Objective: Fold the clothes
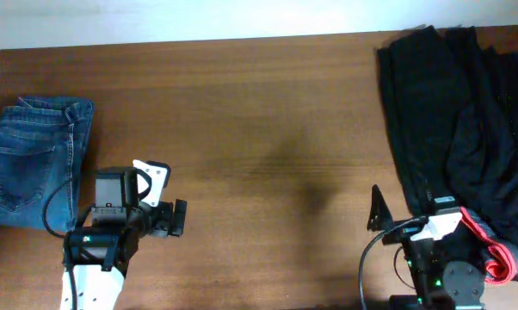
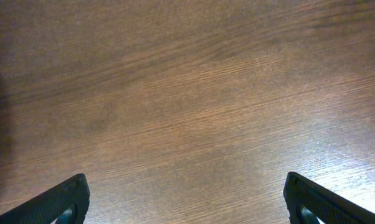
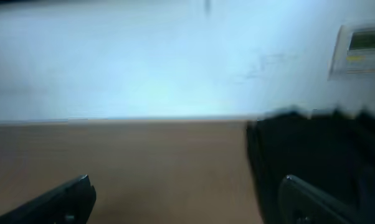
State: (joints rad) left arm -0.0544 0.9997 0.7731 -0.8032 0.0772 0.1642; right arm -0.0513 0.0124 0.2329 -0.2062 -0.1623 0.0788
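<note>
Brown wooden table [image 1: 268,129] fills my overhead feed, with a pale wall beyond its far edge. At far left the jeans [image 1: 37,164] lie as a compact rectangle with a back pocket facing up and the legs apparently doubled under, so I judge that fold essentially done. Just to their right my left gripper [image 2: 187,202] hovers over bare wood, its jaws spread wide and holding nothing. Across the empty middle, my right gripper [image 3: 187,202] is likewise wide apart and empty, and it faces the wall. At far right a loose heap of black garments [image 1: 457,112] lies rumpled, with a small red-pink item [image 1: 497,257] at its near edge. If anything is left, I'd guess only squaring up the denim.
</note>
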